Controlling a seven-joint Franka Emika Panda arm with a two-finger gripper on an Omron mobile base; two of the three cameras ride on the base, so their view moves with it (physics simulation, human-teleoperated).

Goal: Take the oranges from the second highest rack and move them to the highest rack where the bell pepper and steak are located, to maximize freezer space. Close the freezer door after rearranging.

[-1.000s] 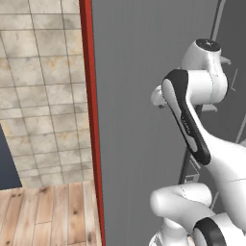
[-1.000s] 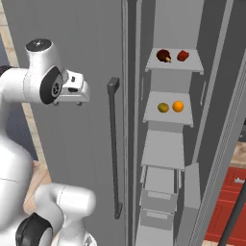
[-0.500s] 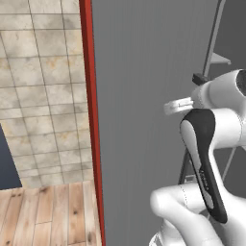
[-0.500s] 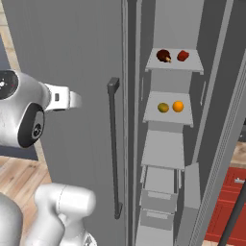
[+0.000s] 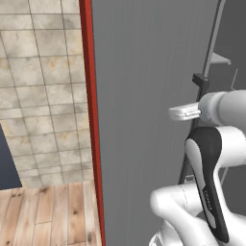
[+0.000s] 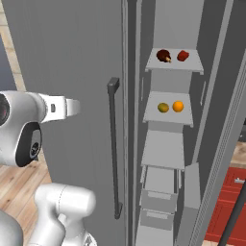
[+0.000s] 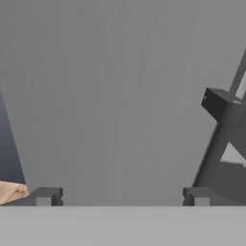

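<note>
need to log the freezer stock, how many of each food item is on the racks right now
oranges: 2, both on the second highest rack
bell pepper: 1, on the highest rack
steak: 1, on the highest rack
total: 4

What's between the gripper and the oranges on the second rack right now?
The neighbouring door's bar handle is. The open gripper faces the door's flat front, left of its bar handle, while the oranges sit on the second highest rack in the open compartment right of the handle. Nothing visible blocks them there.
</note>
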